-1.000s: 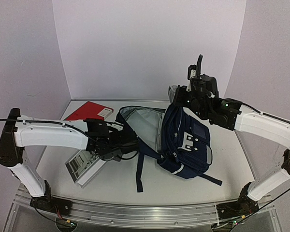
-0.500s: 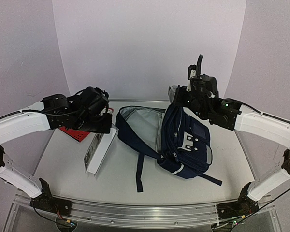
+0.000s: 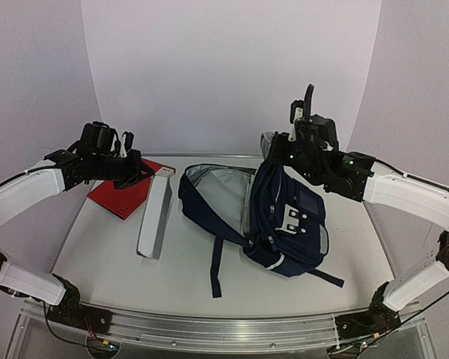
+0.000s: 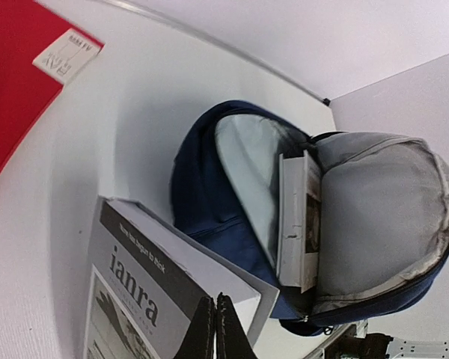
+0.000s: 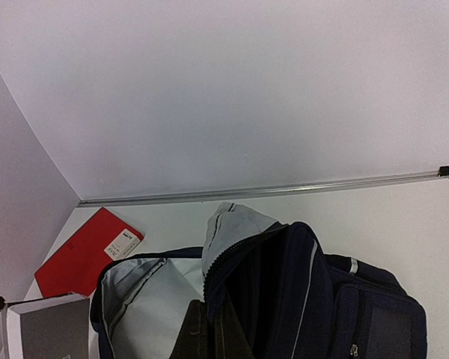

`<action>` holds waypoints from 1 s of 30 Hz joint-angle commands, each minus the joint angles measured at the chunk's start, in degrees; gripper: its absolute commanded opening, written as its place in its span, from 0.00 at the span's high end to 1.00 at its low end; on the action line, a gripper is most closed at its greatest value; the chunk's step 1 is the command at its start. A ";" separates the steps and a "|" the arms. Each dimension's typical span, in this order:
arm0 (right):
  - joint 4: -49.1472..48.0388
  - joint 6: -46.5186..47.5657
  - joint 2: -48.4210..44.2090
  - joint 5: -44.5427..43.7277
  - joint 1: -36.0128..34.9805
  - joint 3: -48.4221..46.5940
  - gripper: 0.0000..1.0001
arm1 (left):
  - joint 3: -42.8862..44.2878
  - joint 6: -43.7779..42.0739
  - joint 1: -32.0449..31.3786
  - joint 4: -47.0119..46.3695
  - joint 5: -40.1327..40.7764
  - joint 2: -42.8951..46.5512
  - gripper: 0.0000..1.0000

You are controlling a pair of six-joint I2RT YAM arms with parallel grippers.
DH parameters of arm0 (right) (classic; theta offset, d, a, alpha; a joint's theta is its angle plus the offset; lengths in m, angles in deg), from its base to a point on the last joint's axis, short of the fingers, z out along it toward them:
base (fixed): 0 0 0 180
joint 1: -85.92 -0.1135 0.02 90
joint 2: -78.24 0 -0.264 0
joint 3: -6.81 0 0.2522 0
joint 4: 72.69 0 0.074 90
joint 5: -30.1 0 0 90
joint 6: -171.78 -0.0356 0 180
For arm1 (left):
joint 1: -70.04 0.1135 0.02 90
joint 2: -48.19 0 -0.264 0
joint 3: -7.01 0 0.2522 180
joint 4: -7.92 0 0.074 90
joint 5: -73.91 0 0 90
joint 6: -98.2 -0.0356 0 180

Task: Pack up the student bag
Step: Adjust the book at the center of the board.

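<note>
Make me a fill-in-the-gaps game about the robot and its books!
The left gripper pinches a thick book that is ___. The flat book on the table is ___. The right gripper holds the bag ___, with a packed book inside.
Missing words: grey, red, open.

The right gripper (image 5: 209,320), at the bottom edge, is closed on the opening rim of the navy student bag (image 5: 307,299), with its light grey lining (image 5: 146,299) exposed leftward, a red book (image 5: 78,260) flat on the white tabletop (image 5: 352,213), and a grey-covered book (image 5: 49,329) at the lower-left corner.
</note>
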State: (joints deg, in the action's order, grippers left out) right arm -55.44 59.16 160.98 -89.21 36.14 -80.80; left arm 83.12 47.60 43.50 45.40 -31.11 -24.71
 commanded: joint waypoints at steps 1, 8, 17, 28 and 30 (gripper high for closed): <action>-2.70 -0.23 -1.28 -1.02 0.48 -3.12 1.00 | -4.21 -1.18 5.41 -0.98 -10.55 -3.54 1.00; -2.43 -0.36 -0.11 -0.95 0.48 -3.65 1.00 | -4.12 -4.40 11.10 -4.39 -15.79 -9.43 1.00; -1.99 -0.38 1.46 -1.02 0.48 -4.18 1.00 | -4.85 -4.51 11.50 -4.57 -15.25 -11.07 0.86; -2.00 -0.99 1.64 -0.85 0.49 -3.34 1.00 | -8.78 -5.35 11.50 -4.87 -16.37 -8.58 0.22; -2.00 -1.02 1.65 -0.90 0.49 -3.33 1.00 | -9.78 -5.91 11.50 -5.16 -17.61 -7.99 0.17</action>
State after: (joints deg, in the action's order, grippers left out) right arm -55.07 58.53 162.66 -88.87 36.14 -82.19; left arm 74.81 43.56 54.84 42.01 -46.36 -35.31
